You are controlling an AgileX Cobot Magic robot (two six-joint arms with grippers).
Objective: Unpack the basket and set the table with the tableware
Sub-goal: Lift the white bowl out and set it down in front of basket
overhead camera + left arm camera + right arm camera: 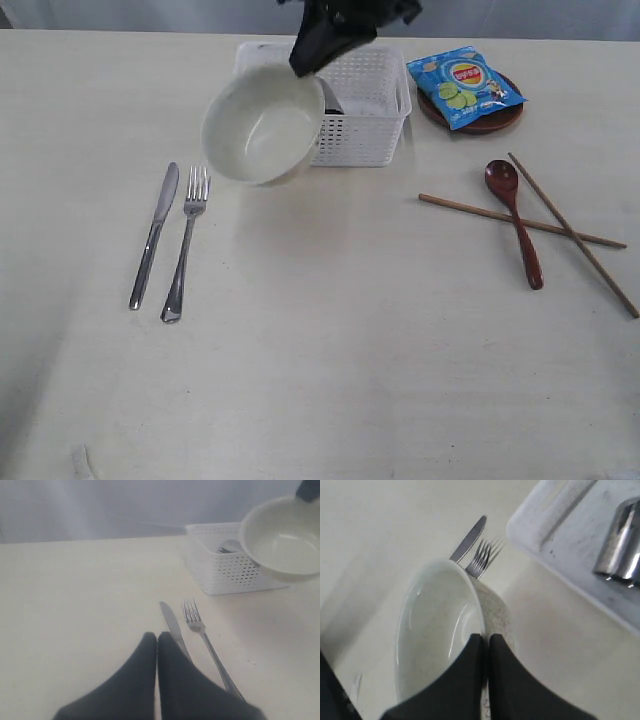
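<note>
Mid-unpack over the table (330,390), just in front of the basket (372,100): holding the white bowl (262,135) aloft and tilted, rim pinched tight in the right gripper (485,639), with the left gripper (157,638) closed on nothing off to the side. Next, likely levelling and lowering it beside the fork (185,245). Hard to make out the steel cup (620,540) inside the basket in the exterior view, mostly screened by the bowl.

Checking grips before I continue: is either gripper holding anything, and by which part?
The right gripper holds the bowl by its rim. The left gripper is shut on nothing.
</note>
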